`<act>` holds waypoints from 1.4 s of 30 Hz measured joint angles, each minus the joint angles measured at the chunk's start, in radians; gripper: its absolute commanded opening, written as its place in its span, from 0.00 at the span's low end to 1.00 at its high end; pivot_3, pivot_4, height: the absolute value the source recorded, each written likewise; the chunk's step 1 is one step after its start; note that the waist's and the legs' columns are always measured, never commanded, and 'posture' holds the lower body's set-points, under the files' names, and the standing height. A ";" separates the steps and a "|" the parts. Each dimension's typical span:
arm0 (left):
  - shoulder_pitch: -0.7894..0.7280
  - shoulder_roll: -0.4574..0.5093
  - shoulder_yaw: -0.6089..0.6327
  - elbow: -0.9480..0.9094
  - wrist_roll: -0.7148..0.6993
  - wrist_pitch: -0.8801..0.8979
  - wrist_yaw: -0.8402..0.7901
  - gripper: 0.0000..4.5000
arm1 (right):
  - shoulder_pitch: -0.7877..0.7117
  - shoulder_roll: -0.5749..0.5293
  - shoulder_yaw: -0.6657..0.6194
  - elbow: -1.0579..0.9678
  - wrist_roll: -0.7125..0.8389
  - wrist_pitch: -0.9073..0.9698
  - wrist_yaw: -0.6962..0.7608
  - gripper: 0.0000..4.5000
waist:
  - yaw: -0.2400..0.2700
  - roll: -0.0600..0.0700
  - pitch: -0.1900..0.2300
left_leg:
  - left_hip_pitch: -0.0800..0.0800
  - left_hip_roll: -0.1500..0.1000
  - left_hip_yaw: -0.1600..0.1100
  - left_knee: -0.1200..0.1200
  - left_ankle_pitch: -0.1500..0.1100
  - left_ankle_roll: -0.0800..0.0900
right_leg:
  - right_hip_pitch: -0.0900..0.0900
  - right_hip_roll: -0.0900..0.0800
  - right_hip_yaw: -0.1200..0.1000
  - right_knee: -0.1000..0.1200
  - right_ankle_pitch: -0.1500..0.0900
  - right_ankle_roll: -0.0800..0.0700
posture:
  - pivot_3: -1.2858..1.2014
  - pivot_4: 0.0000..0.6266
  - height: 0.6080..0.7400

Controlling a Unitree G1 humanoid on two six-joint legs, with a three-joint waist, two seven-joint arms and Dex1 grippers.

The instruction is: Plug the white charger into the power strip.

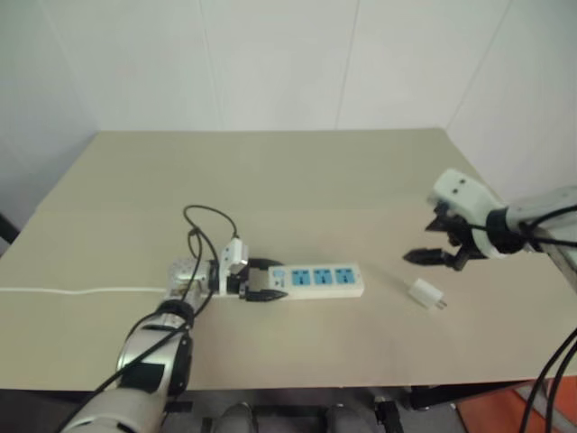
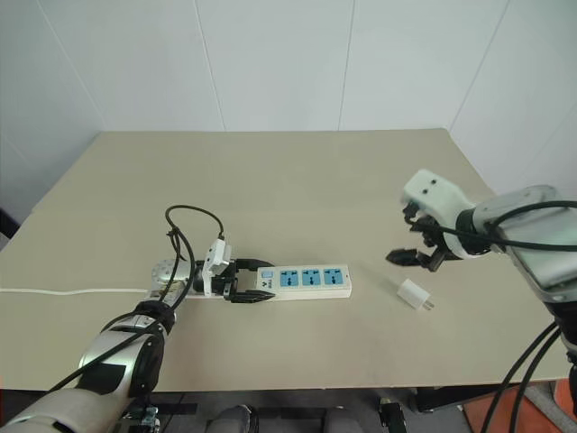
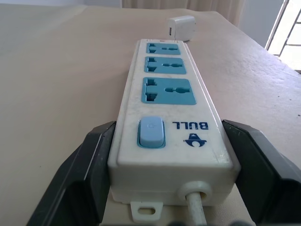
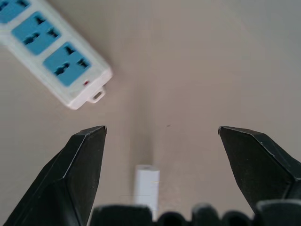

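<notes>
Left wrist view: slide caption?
Left gripper shut on the power strip's cord end, white charger lying beyond.

1. A beige table [image 1: 270, 171] with a plain matt top fills the middle of the room.
2. White walls [image 1: 270, 63] stand behind it, divided by thin vertical seams.
3. Another white wall [image 2: 532, 108] runs along the table's right side.
4. A strip of orange floor [image 1: 505, 415] shows below the table's near right corner.
5. The light is soft and even.
</notes>
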 measured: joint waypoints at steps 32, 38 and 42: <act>0.002 -0.022 -0.046 -0.028 -0.018 0.001 -0.027 0.72 | -0.081 0.166 0.342 0.397 -0.272 -0.024 0.138 1.00 | 0.005 0.000 0.000 | -0.003 -0.001 0.000 0.002 0.000 0.000 | -0.004 -0.001 0.000 0.003 0.000 0.001 | 0.52 0.24 1.00; 0.008 -0.022 -0.043 -0.034 -0.018 0.000 -0.027 0.72 | -0.081 0.176 0.343 0.411 -0.284 -0.038 0.144 0.72 | 0.004 0.000 0.000 | -0.003 -0.001 0.000 0.002 0.000 0.000 | -0.004 -0.001 0.000 0.003 0.000 0.001 | 0.52 0.24 1.00; 0.015 -0.022 -0.042 -0.046 -0.018 0.000 -0.027 0.72 | -0.080 0.176 0.345 0.411 -0.298 -0.039 0.155 0.44 | 0.003 0.000 0.000 | -0.003 -0.001 0.000 0.002 0.000 0.000 | -0.004 -0.001 0.000 0.003 0.000 0.001 | 0.52 0.24 1.00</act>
